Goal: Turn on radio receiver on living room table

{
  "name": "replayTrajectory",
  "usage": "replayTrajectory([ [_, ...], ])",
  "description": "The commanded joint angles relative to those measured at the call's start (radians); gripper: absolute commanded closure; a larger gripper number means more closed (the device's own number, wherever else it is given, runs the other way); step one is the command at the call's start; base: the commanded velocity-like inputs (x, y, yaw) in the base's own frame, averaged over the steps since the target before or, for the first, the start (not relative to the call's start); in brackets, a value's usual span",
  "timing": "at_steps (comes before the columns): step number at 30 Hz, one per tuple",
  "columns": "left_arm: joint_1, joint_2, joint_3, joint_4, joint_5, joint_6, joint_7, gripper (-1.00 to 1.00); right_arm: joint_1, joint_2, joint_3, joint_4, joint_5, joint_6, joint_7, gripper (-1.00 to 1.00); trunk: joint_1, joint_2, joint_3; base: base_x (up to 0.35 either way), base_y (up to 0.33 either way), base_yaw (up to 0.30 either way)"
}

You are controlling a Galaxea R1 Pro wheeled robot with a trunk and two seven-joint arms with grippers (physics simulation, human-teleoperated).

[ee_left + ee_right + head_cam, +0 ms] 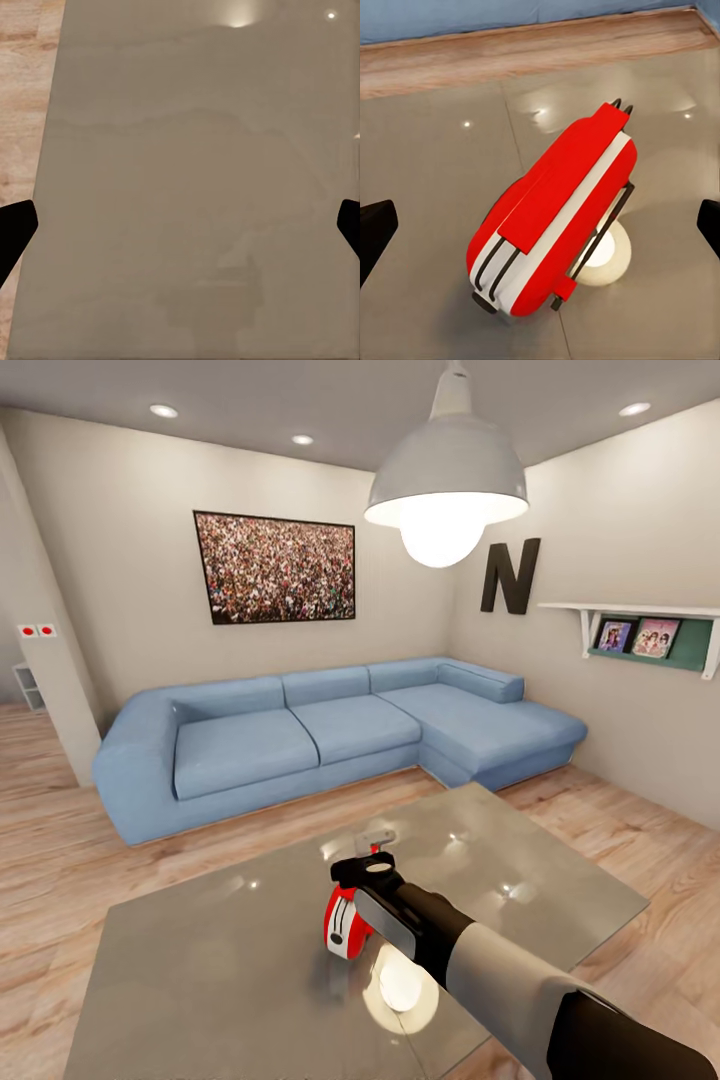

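Right arm [520, 980]: grey sleeve, black wrist, white panel, black fingertips [375, 232].

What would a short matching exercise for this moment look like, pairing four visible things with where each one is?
Things:
1. radio
2. sofa
3. crowd picture
4. photo frames

Places:
A. against the far wall, beyond the table
B. on the white shelf at the right wall
C. on the glossy table top, under the right hand
D. hung on the wall above the sofa

Pairs: 1-C, 2-A, 3-D, 4-B
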Motion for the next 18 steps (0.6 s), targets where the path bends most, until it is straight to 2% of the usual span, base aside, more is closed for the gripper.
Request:
replayTrajectory([
  [1, 0.000, 0.000, 0.000, 0.000, 0.000, 0.000, 0.000, -1.00, 0.000, 0.000, 0.000, 0.000, 0.000, 0.000, 0.000, -1.00, 0.000, 0.000, -0.002, 0.000, 0.000, 0.000],
  [18, 0.000, 0.000, -0.002, 0.000, 0.000, 0.001, -0.002, -1.00, 0.000, 0.000, -0.005, 0.000, 0.004, 0.000, 0.008, -1.00, 0.000, 0.000, -0.029, 0.000, 0.000, 0.000],
])
